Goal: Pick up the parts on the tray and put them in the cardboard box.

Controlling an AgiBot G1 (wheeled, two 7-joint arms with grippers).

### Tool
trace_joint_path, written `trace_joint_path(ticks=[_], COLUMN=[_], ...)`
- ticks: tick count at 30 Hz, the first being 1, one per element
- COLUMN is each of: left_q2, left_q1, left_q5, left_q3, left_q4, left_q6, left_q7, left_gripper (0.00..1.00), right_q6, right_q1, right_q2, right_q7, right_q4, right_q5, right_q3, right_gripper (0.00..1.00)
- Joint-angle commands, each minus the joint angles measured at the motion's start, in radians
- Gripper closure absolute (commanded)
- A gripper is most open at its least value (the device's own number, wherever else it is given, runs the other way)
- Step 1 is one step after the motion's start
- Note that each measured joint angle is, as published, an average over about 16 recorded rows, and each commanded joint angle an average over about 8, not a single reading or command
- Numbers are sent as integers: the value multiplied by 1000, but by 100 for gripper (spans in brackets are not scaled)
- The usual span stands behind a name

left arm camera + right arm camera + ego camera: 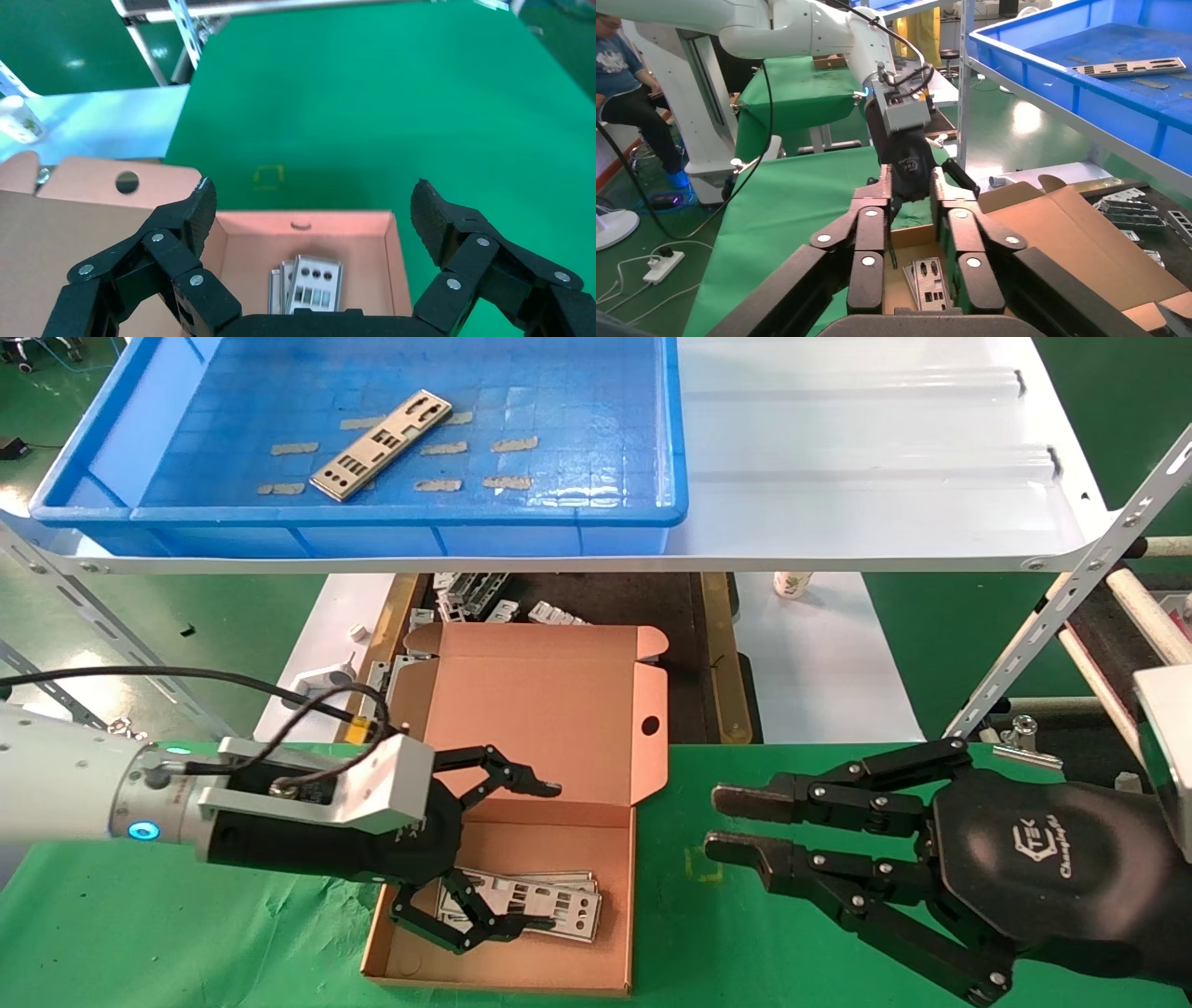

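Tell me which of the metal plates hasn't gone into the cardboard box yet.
The single plate lying diagonally on the blue tray's floor. The other plates are stacked inside the cardboard box, beneath the open left gripper.

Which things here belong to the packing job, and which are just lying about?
Job:
plate on the tray
blue tray
cardboard box
plates in the box
left gripper, open over the box

Lying about:
white shelf
grey brackets
right gripper, idle beside the box
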State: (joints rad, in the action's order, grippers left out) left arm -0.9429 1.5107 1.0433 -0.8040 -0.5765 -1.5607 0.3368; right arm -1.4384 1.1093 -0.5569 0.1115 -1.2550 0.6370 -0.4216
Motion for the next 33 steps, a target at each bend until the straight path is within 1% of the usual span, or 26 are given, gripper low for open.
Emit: trace_joint_path(ticks=[1,33], left_q2=[16,262], left_q1=[-20,-345], left_q5=[-15,-247], left_q3=[25,414], left_q4=[-33,-559], left_q6=[3,51], left_q7=[-25,-414], left_gripper=[0,0], right_q6=[0,0], right_q1=[0,0], right_q2=[0,0], right_q7=[0,0], right_q4=[0,0], right_q5=[0,0], right_q3=[0,0], right_gripper=[0,0])
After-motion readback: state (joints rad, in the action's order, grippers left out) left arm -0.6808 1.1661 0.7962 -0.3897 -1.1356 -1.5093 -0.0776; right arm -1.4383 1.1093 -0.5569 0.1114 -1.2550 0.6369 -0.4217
